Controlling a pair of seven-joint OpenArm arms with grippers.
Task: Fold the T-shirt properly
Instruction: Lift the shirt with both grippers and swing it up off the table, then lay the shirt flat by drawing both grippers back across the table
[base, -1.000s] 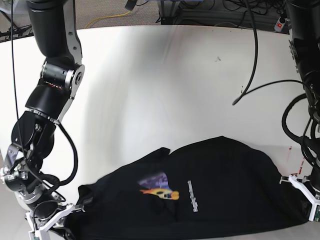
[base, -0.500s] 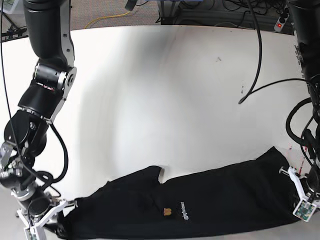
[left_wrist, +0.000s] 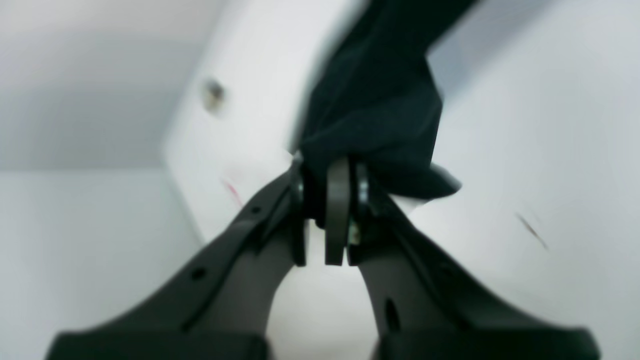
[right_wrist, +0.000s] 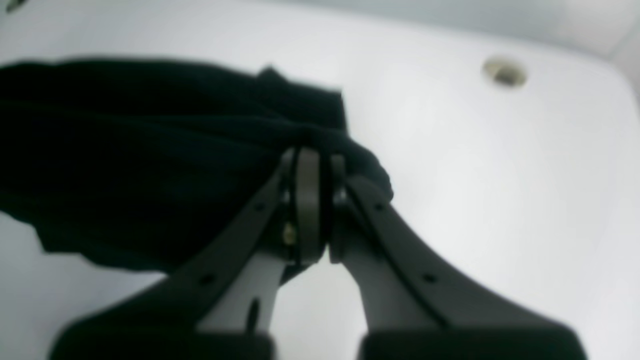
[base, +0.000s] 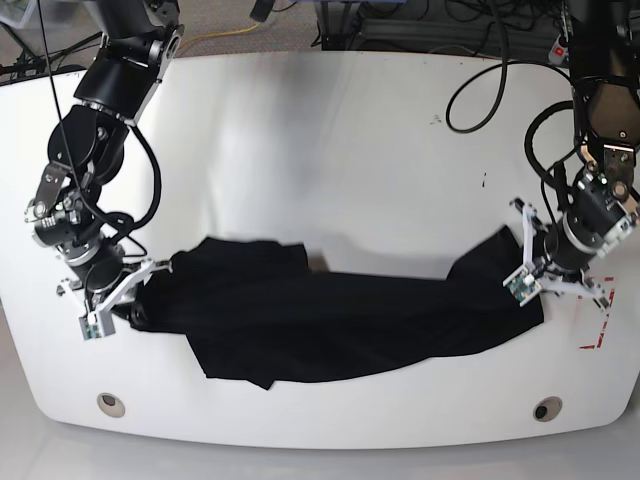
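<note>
- The base view is showing the black fabric T-shirt stretching across the white table.
- Wrist views are showing the left end effector and right end effector each pinching shirt fabric.

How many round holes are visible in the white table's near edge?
2: one round hole near the white table's front corner on the right arm's side, another on the left arm's side. None appears hidden.

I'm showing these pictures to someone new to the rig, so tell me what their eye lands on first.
The black T-shirt stands out, stretched in a long band across the near half of the white table. Each end is pinched: the right gripper clamps the end at the base view's left, the left gripper the end at its right. Both wrist views show jaws shut on bunched fabric.
</note>
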